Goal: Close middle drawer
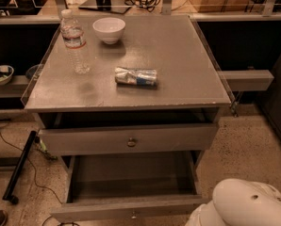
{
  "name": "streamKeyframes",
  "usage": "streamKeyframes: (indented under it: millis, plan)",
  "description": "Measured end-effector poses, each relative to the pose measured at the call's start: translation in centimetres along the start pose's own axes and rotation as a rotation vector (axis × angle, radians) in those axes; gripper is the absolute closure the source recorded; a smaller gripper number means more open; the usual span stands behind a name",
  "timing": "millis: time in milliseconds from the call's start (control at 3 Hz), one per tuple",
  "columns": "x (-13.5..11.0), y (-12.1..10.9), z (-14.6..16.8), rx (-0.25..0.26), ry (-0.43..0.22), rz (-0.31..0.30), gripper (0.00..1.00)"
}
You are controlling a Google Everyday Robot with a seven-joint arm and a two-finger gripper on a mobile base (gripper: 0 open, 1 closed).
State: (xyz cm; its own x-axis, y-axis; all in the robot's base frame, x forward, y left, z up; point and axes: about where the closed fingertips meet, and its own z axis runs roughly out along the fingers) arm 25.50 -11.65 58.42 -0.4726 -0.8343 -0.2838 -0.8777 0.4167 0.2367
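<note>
The middle drawer (pixel 131 207) is pulled far out at the bottom of the camera view. Its low grey front panel has a small round knob (pixel 133 215) at its centre, and its bare grey inside (pixel 131 173) is empty. Above it, the top drawer (pixel 126 139), with a similar low front and a knob, stands slightly open. My gripper is out of view. Only the white rounded shell of my arm (pixel 249 204) shows at the bottom right, just right of the middle drawer's front corner.
On the grey cabinet top (pixel 187 74) stand a water bottle (pixel 75 42), a white bowl (pixel 109 29) and a silver can lying on its side. A grey shelf (pixel 246 79) sticks out to the right. Cables (pixel 18 145) and a black bar (pixel 19 168) lie on the floor at the left.
</note>
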Motion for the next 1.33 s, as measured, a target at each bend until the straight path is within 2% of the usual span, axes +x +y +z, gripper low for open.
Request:
streamKeyframes:
  millis: [333, 667, 1333]
  plan:
    - [0.6, -0.4, 2.4, -0.057, 0.024, 0.032, 1.0]
    - [0.6, -0.4, 2.4, -0.057, 0.024, 0.032, 1.0]
    - [1.0, -2.4, 5.9, -0.069, 0.034, 0.077, 1.0]
